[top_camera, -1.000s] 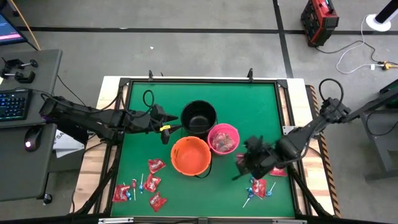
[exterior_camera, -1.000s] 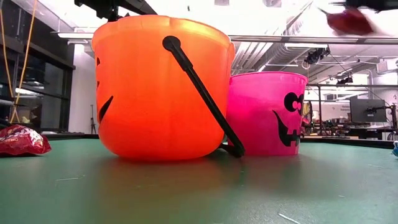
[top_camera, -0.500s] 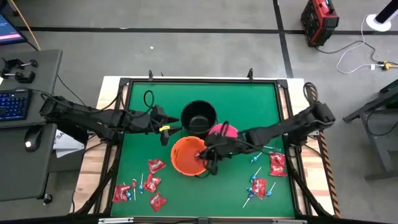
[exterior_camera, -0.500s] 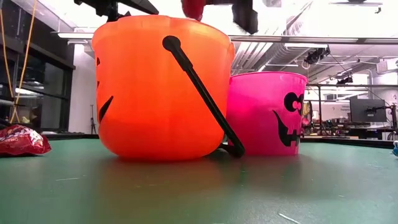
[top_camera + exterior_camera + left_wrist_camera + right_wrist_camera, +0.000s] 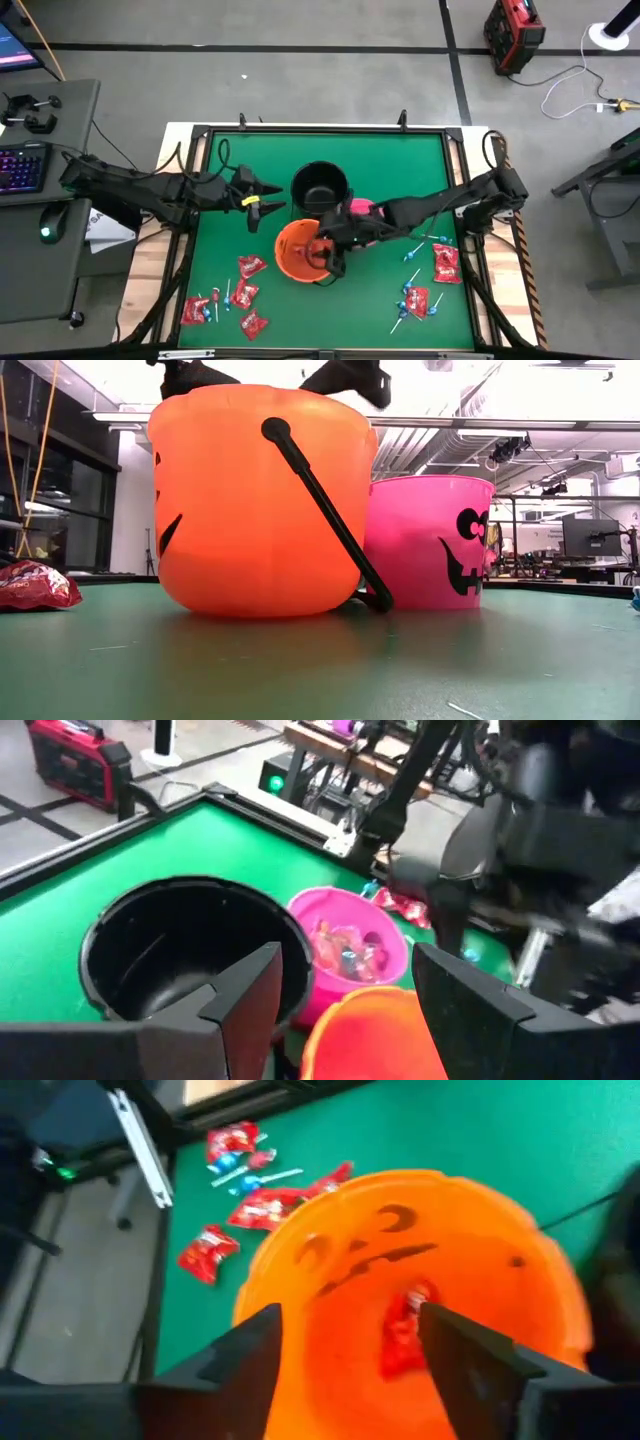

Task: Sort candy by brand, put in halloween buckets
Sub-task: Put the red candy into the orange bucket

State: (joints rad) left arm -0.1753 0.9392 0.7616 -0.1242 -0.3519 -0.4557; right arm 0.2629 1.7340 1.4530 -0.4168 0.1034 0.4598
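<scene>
Since a second ago I have swung my right gripper (image 5: 322,252) from just right of the pink bucket over the orange bucket (image 5: 300,255); its jaws now stand apart, and a red packet (image 5: 402,1332) lies inside, long axis along my reach. Left gripper (image 5: 262,205) waits open beside the black bucket (image 5: 320,187). Loose candy remains near the front corners.

You're looking at two dark, skinny multi-joint arms with black cables looping off them; left gripper (image 5: 268,205) has a yellow tag, fingers (image 5: 240,995) are flat black wedges.
</scene>
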